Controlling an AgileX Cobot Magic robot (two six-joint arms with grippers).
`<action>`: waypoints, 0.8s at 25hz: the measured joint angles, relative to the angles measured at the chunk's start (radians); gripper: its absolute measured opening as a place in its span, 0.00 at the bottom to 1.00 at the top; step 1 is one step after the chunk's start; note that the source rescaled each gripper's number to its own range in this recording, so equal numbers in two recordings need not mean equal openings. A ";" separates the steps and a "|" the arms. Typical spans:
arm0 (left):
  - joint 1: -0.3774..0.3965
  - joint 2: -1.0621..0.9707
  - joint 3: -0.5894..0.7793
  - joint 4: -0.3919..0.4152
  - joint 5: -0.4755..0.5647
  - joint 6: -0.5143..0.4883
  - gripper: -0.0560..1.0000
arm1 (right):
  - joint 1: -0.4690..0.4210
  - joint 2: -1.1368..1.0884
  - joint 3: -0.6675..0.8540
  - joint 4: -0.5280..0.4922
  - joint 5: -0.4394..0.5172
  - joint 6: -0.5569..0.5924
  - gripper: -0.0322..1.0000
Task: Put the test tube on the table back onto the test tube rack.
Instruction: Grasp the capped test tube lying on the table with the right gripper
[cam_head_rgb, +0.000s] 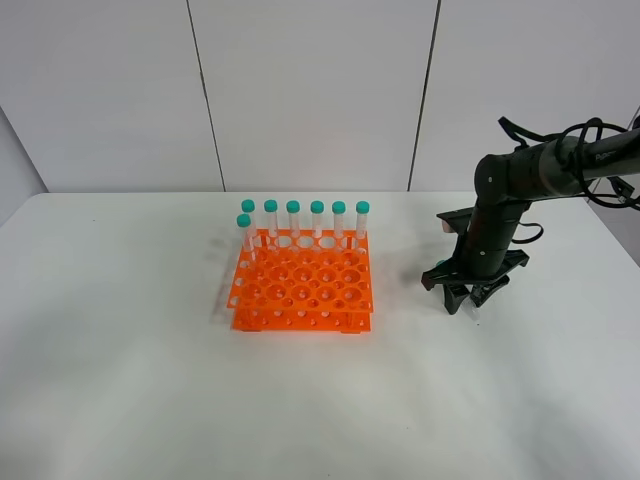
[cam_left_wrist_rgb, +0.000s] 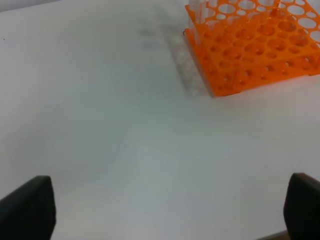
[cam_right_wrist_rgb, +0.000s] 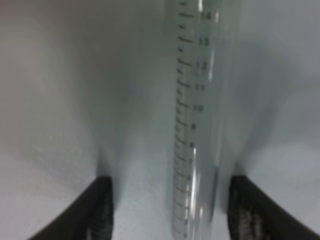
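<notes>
The test tube (cam_right_wrist_rgb: 197, 125) lies on the white table (cam_head_rgb: 130, 380), clear, with printed graduation marks. My right gripper (cam_right_wrist_rgb: 175, 212) is lowered over it, open, one dark finger (cam_right_wrist_rgb: 95, 210) on each side of the tube and neither touching it. In the exterior high view the right gripper (cam_head_rgb: 468, 300) sits down at the table, right of the orange rack (cam_head_rgb: 305, 290), and hides most of the tube. My left gripper (cam_left_wrist_rgb: 167, 210) is open and empty above bare table. The left arm is outside the exterior high view.
Several teal-capped tubes (cam_head_rgb: 317, 218) stand upright along the rack's back row and far left corner. The rack (cam_left_wrist_rgb: 255, 45) also shows in the left wrist view. Bare white tabletop surrounds the rack; grey wall panels stand behind.
</notes>
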 joint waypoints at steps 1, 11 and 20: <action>0.000 0.000 0.000 0.000 0.000 0.000 1.00 | 0.000 0.000 0.000 0.000 0.000 0.000 0.37; 0.000 0.000 0.000 0.000 0.000 0.000 1.00 | 0.000 0.000 -0.001 -0.027 0.006 -0.021 0.08; 0.000 0.000 0.000 0.000 0.000 0.000 1.00 | 0.000 -0.106 -0.001 0.003 0.046 -0.135 0.08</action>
